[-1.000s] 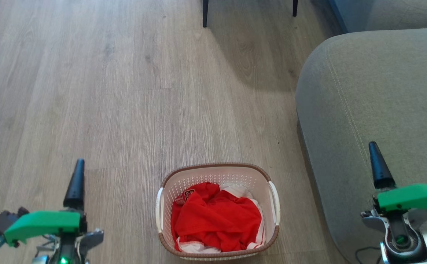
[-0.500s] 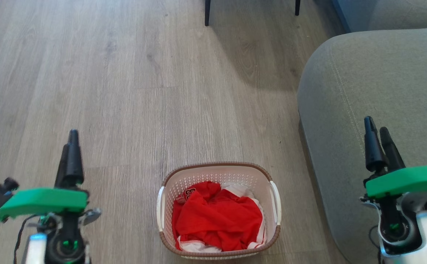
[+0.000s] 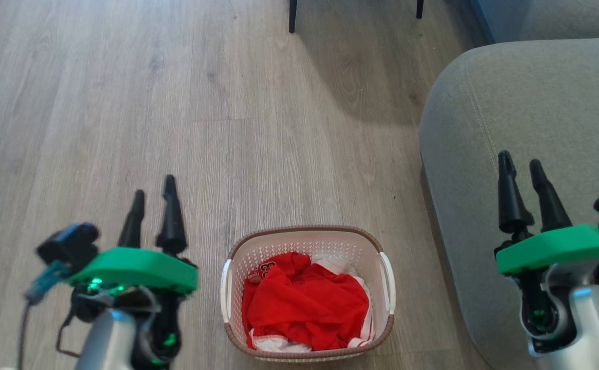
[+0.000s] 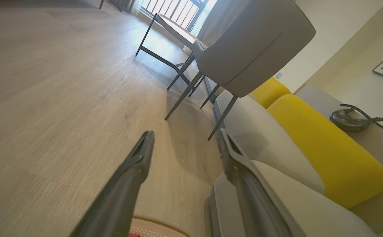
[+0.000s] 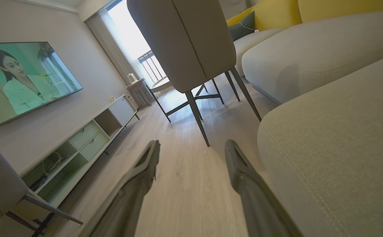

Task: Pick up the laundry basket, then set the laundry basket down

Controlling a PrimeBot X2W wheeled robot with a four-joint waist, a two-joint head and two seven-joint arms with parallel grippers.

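Cream-white plastic with a brown woven rim: the laundry basket [image 3: 304,229] sits flat on the pale wood floor [image 3: 176,103], upright and a short way out from the base of the grey sofa [image 3: 525,118]. Red-and-white clothes [image 3: 304,303] are heaped inside, the red cloth on top and white edges peeking out at the near side. A white handle [image 3: 224,293] shows on its left wall and another on its right.

The left gripper [image 3: 154,186] hangs over bare floor just left of the basket, its two dark fingers spread and pointing away from the robot. There is nothing between them and no contact with the basket. In the left wrist view, floorboards fill the gap between those fingers, and a sliver of the basket's rim and a speck of red show at the bottom edge.

The right gripper [image 3: 519,158] is well to the right, in front of the sofa's rounded grey cushion, with the jaws parted and empty. It is clearly apart from the basket too. The right wrist view looks between its fingers at open floor, with the sofa close on one side.

Further along the floor stands a grey chair [image 4: 253,42] on thin dark legs, and beyond it a yellow cushion [image 4: 323,144] rests on the sofa. A television [image 5: 23,75] glows on the wall.
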